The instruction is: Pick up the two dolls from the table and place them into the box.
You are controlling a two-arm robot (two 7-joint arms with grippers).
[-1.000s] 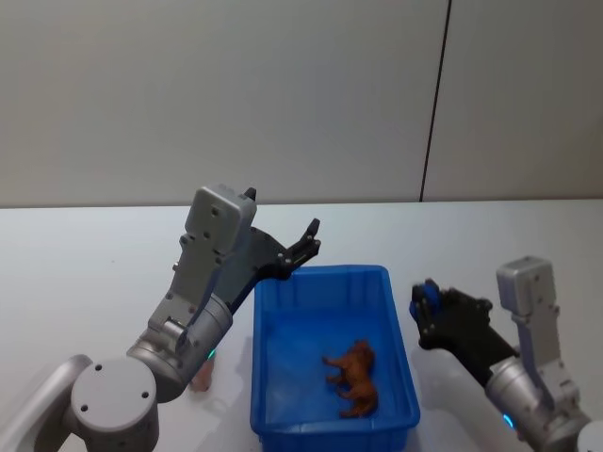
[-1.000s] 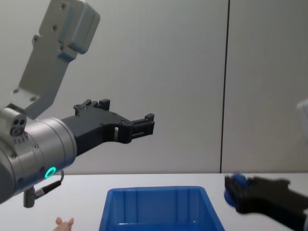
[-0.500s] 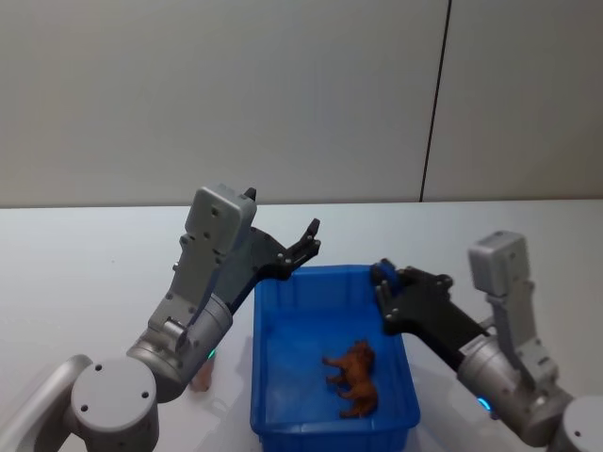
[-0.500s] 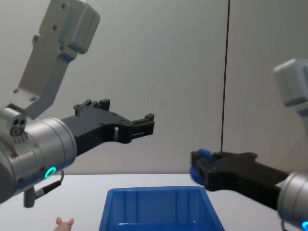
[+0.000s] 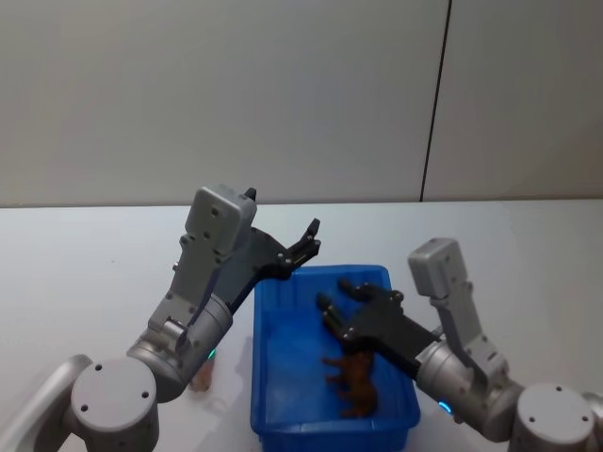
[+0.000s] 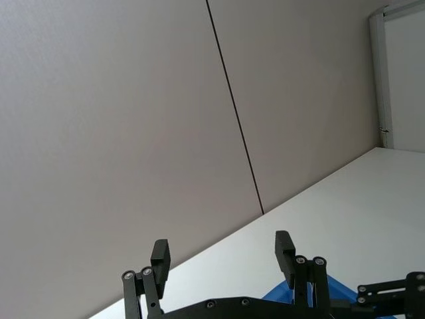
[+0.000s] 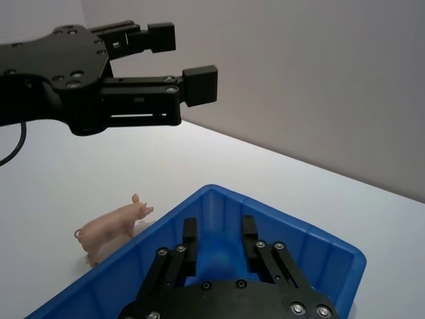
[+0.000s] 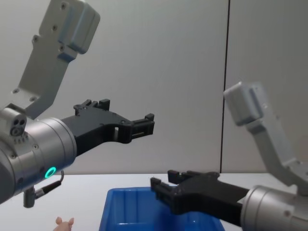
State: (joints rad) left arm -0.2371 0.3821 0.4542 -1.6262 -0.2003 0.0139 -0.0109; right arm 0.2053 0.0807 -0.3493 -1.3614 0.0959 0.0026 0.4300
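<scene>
Right arm has swung in from the right side of the head view. Your right gripper (image 5: 334, 294) now hangs over the box, where a second ago it sat out beyond the right wall. Left arm hasn't budged.

Big picture first: the white table (image 5: 75, 273) runs across the lower half, with the blue box (image 5: 257, 377) at lower centre. A blue thing just let go by the right gripper is dropping in to join its one passenger, the brown doll (image 5: 356, 377), lying toward the lower right of the box floor. That doll is just below the right gripper and apart from it.

The right gripper's fingers are spread, nothing between them. The left gripper (image 5: 306, 242) is raised above the box's upper left corner, fingers likewise apart and empty.

Now the one that matters. The pink doll (image 7: 109, 224) stands on the table just outside the box's left wall. As far as I can judge, its body runs roughly along that wall. In the head view it peeks out at lower left, tucked under the left arm.

So it lies on your left side, with the box wall between it and the right gripper. I'd call the left gripper the nearer tool, needing to drop down and back.
</scene>
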